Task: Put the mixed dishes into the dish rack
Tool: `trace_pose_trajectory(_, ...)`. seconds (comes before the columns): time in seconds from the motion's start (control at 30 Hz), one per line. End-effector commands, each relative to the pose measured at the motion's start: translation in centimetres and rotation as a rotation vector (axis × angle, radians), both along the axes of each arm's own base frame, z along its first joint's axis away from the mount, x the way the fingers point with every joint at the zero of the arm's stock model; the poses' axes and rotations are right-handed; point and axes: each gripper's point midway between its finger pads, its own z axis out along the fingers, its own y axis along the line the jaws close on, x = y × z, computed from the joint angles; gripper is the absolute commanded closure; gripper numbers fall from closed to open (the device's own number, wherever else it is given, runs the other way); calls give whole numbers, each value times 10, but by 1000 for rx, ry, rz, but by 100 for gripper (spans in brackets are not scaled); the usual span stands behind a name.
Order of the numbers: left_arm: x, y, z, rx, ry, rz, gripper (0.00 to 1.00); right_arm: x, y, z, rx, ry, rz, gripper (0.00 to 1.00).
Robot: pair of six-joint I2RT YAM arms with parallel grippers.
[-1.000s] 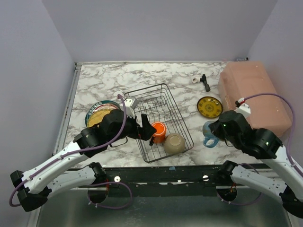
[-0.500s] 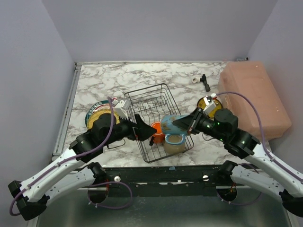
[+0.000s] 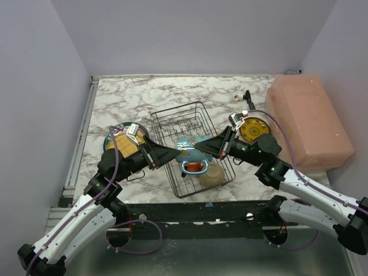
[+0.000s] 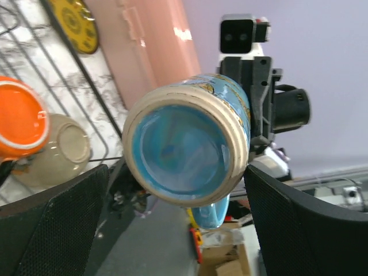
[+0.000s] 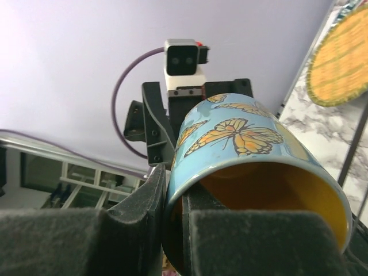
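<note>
Top external shows the blue mug (image 3: 188,147) aloft over the near half of the rack (image 3: 172,118), rim pinched by the right gripper (image 3: 201,147); left gripper (image 3: 171,153) spread wide at its base; loading underway, next probably handing it over to the left gripper.

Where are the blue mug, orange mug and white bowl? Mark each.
blue mug (image 4: 184,146): left wrist view, its base.
orange mug (image 4: 18,115): left wrist view, its orange surface.
white bowl (image 4: 63,150): left wrist view, its underside.
</note>
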Motion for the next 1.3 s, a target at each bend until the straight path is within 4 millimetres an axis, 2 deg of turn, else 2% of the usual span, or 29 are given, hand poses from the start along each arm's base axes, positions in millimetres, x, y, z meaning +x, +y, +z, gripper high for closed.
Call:
trace_pose_trajectory(0.0,-15,-10,27,-156,-1,-138,1,-30,-11,76,281,-154,121,100)
trace_pose_trajectory(0.17,-20,-14,32,-205,-16,-194,1,-30,-9,70,273,-143,130,100)
trace_pose_trajectory(0.3,-16,-8,24,-120,-48,-137,1,-28,-11,63,266,-126,108,100)
trace_pose_trajectory(0.4,-16,-6,25,-90,-75,-128,1,-30,-9,63,276,-127,130,100)
trace_pose_trajectory(0.63,-21,-23,31,-194,11,-270,1,-37,-4,69,318,-160,202,100)
trace_pose_trajectory(0.8,-27,-27,44,-234,-9,-335,1,-27,6,49,266,-123,192,100)
trace_pose_trajectory(0.87,-30,-27,48,-234,-25,-347,6,-24,9,40,229,-111,184,100)
trace_pose_trajectory(0.9,-31,-26,48,-227,-24,-347,13,-22,10,35,212,-108,175,100)
trace_pose_trajectory(0.97,-31,-25,46,-207,-22,-339,34,-18,11,27,176,-104,149,100)
trace_pose_trajectory(1.1,-27,-24,33,-166,17,-307,80,-6,13,8,40,-96,82,98)
trace_pose_trajectory(1.13,-25,-24,29,-159,35,-296,98,-4,13,4,6,-103,71,93)
trace_pose_trajectory(1.2,-22,-24,20,-143,74,-276,100,0,11,0,-53,-109,42,72)
trace_pose_trajectory(1.27,-19,-23,14,-135,106,-256,100,3,9,-5,-111,-116,25,56)
